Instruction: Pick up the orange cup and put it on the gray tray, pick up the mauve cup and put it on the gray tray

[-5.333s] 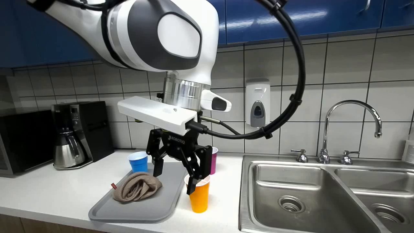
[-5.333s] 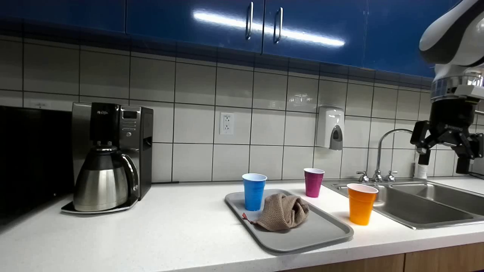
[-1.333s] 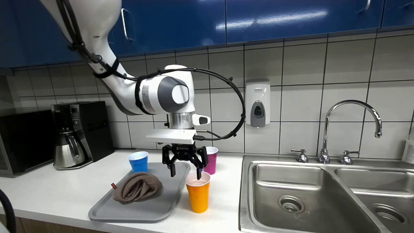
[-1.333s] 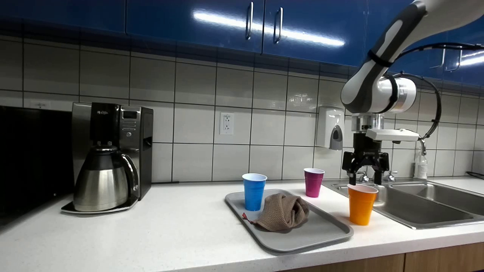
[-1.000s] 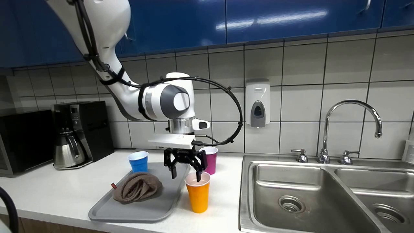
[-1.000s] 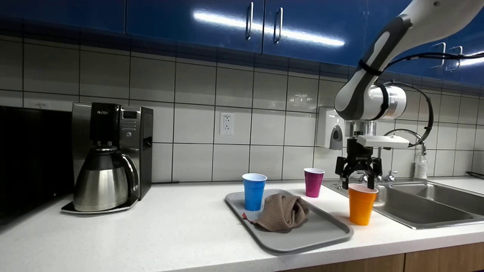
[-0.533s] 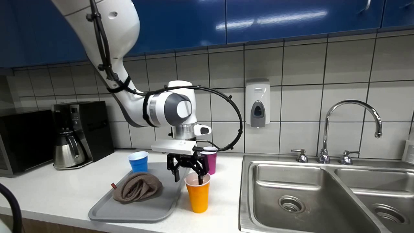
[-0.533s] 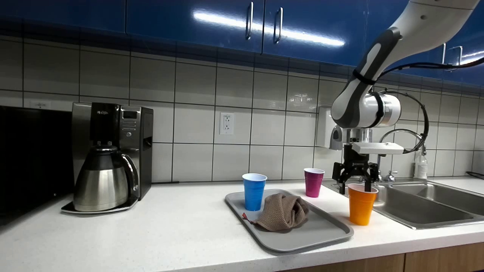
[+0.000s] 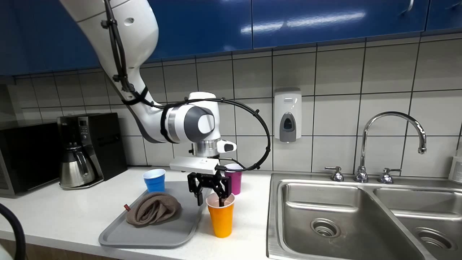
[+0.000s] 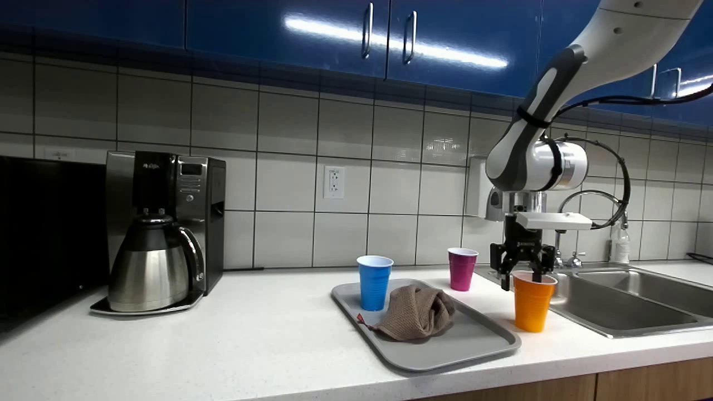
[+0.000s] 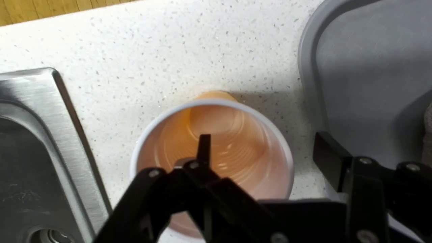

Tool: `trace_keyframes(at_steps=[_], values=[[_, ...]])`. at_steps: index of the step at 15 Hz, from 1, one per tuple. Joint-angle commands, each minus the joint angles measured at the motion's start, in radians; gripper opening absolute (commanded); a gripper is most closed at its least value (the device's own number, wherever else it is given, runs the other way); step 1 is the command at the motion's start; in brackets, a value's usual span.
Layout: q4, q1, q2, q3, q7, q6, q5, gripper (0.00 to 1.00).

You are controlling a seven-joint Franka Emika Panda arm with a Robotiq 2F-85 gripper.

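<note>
The orange cup (image 9: 222, 221) stands upright on the counter between the tray and the sink; it also shows in an exterior view (image 10: 532, 309). My gripper (image 9: 210, 203) points down with its jaws apart. In the wrist view the gripper (image 11: 265, 148) straddles the cup's wall: one finger (image 11: 204, 146) is over the cup's mouth, the other finger (image 11: 332, 162) is outside on the tray side. The mauve cup (image 10: 462, 272) stands upright behind, partly hidden by the arm's cable in an exterior view (image 9: 235, 183). The gray tray (image 9: 169, 236) lies left of the orange cup.
A blue cup (image 10: 374, 287) and a crumpled brown cloth (image 10: 419, 313) are on the tray. The steel sink (image 9: 275, 220) with its faucet (image 9: 361, 151) is right of the orange cup. A coffee maker (image 9: 83, 151) and a wall soap dispenser (image 9: 287, 115) stand behind.
The gripper has swung over to the orange cup and lowered, and one finger has come down into the cup's mouth. In the last half second it barely moved. The cups and tray stay put.
</note>
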Motion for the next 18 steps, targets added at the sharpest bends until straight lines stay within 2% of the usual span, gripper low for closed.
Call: trace_keyframes(at_steps=[1, 7, 9, 18], values=[[0.015, -0.007, 0.001, 0.014, 0.014, -0.002, 0.019, 0.49], [0.016, -0.008, 0.003, 0.011, 0.015, -0.001, 0.016, 0.03], [0.016, -0.009, 0.001, 0.011, 0.013, -0.002, 0.016, 0.0], [0.01, -0.005, -0.074, 0.011, 0.011, -0.047, -0.015, 0.01]])
